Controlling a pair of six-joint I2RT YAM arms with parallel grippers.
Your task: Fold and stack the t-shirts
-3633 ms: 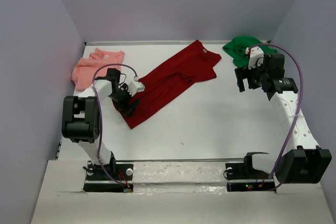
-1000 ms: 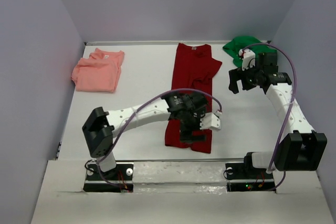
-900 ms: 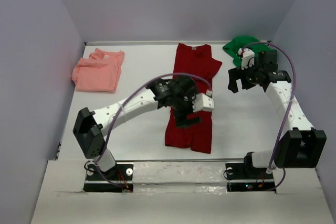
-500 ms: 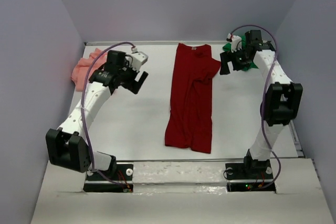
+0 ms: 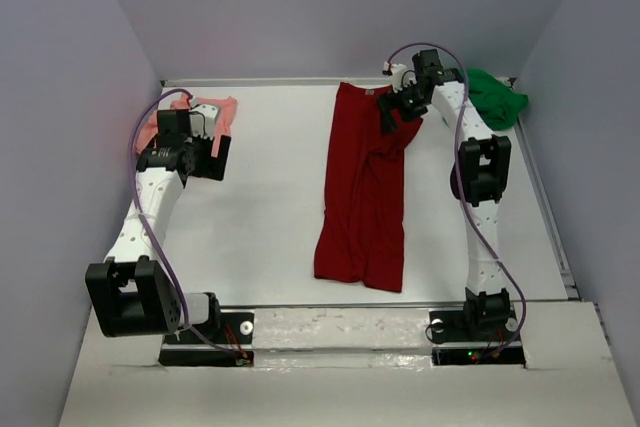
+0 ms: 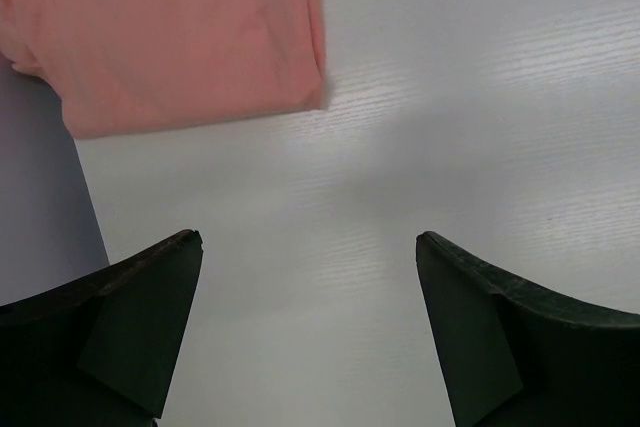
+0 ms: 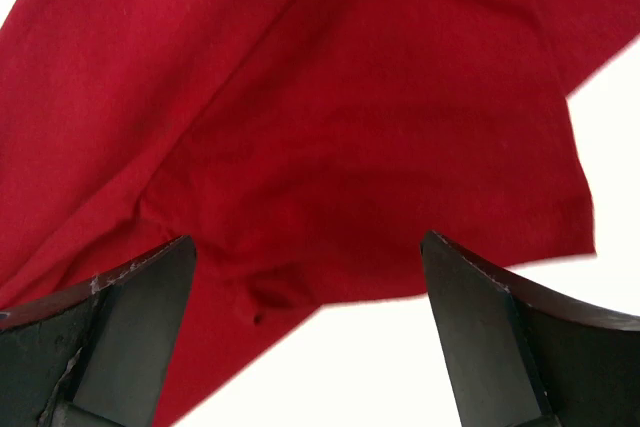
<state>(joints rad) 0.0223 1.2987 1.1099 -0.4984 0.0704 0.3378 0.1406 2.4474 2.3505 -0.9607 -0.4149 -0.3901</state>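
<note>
Jaws wide apart, empty; right above the dark red shirt [image 7: 350, 97]; left near the salmon shirt [image 6: 170, 27].

Soft, even light from overhead fills the top view: the white table [image 5: 260, 217] is bright without glare, and the arms [image 5: 148, 212] throw only faint, blurred shadows. In the left wrist view a dim grey shadow crosses the table. In the right wrist view the table burns out to pure white beside the red shirt [image 7: 330, 117], whose creases shade softly.
</note>
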